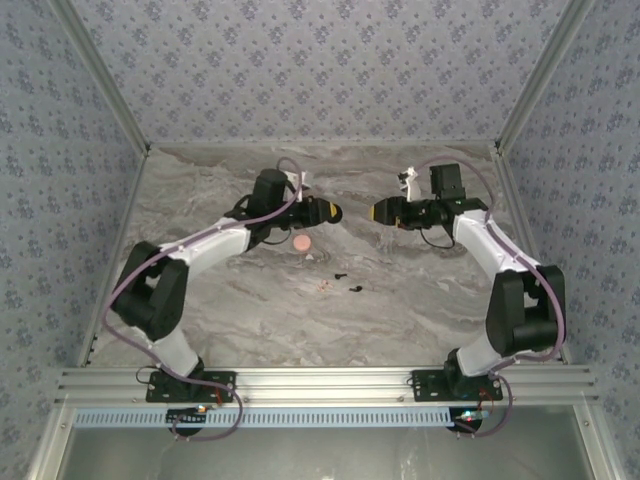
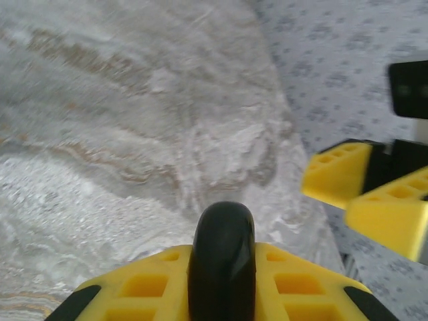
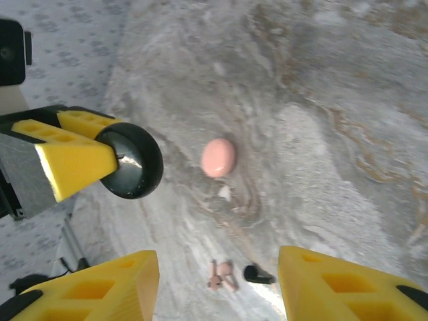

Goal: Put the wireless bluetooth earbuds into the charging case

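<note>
While left jaws pinch black puck [image 2: 221,261], charging case [image 3: 219,157] lies nearby

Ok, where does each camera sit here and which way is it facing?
Top external: fixed above and behind the bases, looking down on the marble table; both arms show, left gripper facing right gripper.
Left wrist: on the left arm, looking forward over the table; its gripper is shut on a black puck.
Right wrist: on the right arm, looking down past its open gripper at the charging case and an earbud.
Shared: each wrist view catches the other arm's gripper.
</note>
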